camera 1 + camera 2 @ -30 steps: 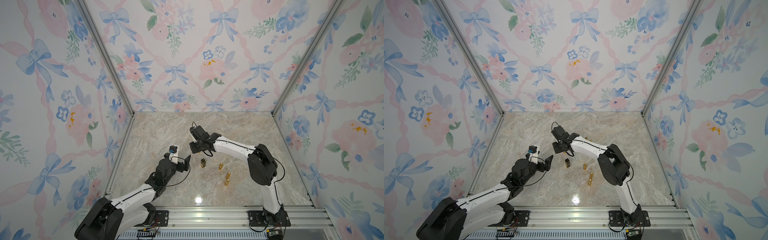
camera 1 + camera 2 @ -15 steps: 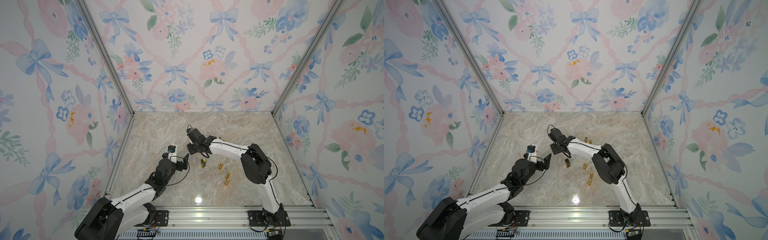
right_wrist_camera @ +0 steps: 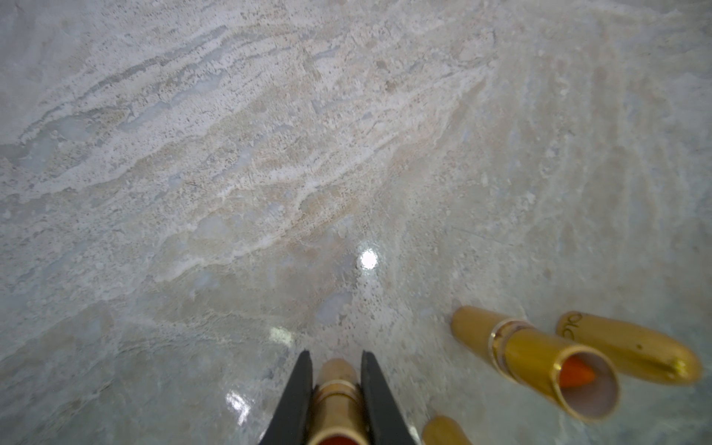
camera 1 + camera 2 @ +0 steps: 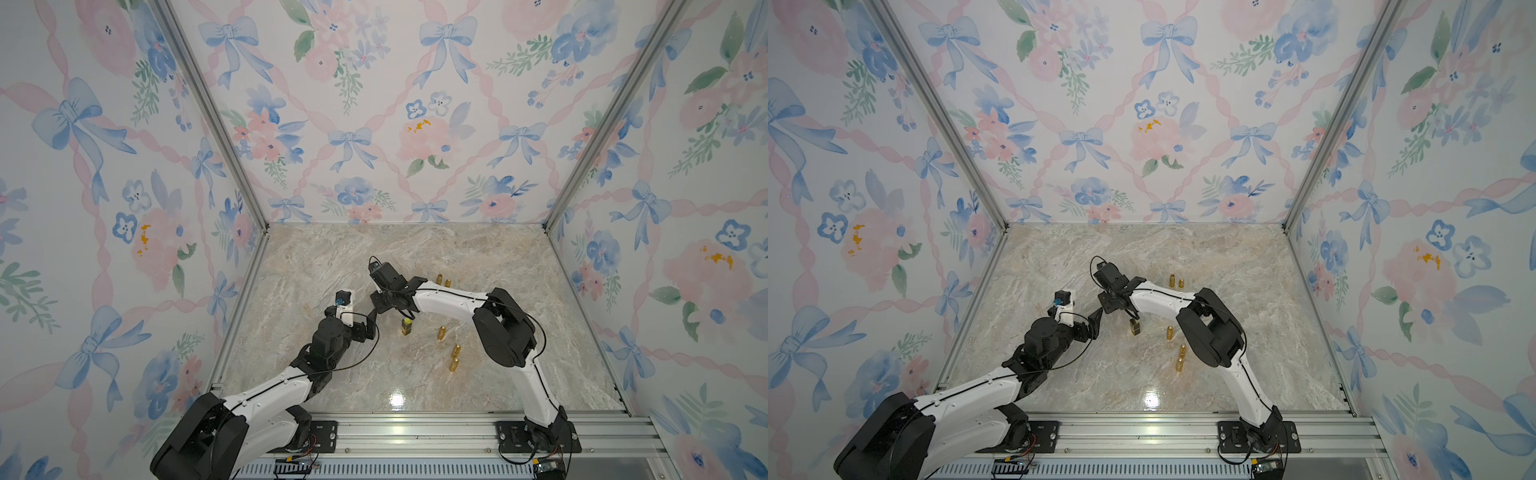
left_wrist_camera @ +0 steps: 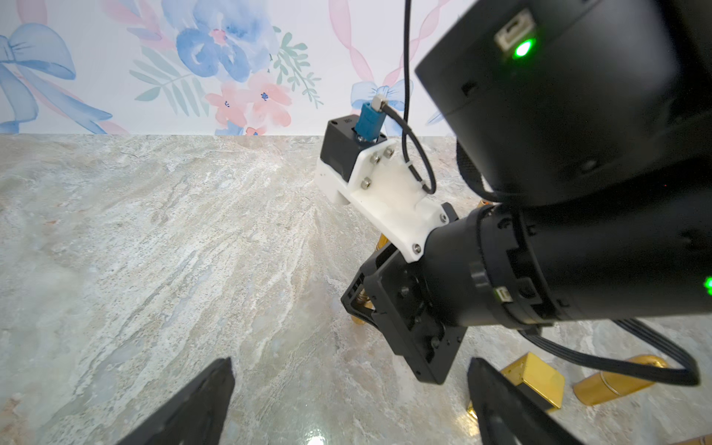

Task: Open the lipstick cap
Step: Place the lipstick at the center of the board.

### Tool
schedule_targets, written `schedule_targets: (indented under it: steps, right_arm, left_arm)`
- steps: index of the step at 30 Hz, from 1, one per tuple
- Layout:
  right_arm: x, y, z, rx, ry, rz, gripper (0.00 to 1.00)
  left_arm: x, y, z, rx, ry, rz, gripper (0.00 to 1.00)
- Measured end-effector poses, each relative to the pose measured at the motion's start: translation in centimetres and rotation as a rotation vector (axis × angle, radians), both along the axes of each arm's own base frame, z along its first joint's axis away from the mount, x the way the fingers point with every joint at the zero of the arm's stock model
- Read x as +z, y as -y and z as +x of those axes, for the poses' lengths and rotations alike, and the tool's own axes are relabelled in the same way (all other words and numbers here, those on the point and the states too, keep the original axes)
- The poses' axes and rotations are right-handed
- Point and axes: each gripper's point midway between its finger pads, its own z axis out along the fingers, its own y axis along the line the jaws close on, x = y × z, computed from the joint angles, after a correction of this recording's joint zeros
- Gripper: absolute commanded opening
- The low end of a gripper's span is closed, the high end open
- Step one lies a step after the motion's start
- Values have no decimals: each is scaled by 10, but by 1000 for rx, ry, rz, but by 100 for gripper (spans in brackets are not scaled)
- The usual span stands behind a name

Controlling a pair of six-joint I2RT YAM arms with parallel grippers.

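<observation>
Two black fingers (image 3: 298, 393) of the right gripper (image 3: 335, 358) pinch a smooth gold lipstick (image 3: 335, 389). It is rounded at its far end and banded, with red showing at its near end, and sits left of the veined marble desk's (image 3: 231, 154) centre. Nearby lie an open gold tube (image 3: 535, 354) with an orange-red stick inside and a bullet-shaped cap (image 3: 632, 346). The left gripper (image 5: 348, 362) gapes wide, empty.

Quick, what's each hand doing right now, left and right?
Left hand: open, holding nothing.
Right hand: closed on a gold lipstick.
</observation>
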Motion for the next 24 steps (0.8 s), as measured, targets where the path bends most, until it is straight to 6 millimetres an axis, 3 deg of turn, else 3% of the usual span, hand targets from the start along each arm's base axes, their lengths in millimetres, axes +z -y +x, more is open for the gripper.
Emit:
schedule_targets:
  steps: [15,24]
  right_arm:
    - [-8,4,-1,9,15,-27,20]
    - [-7,2,-2,25,28,-35,32]
  left_arm:
    - [0,0,0,0,0,0,98]
    - [0,-1,0,4,0,1,98]
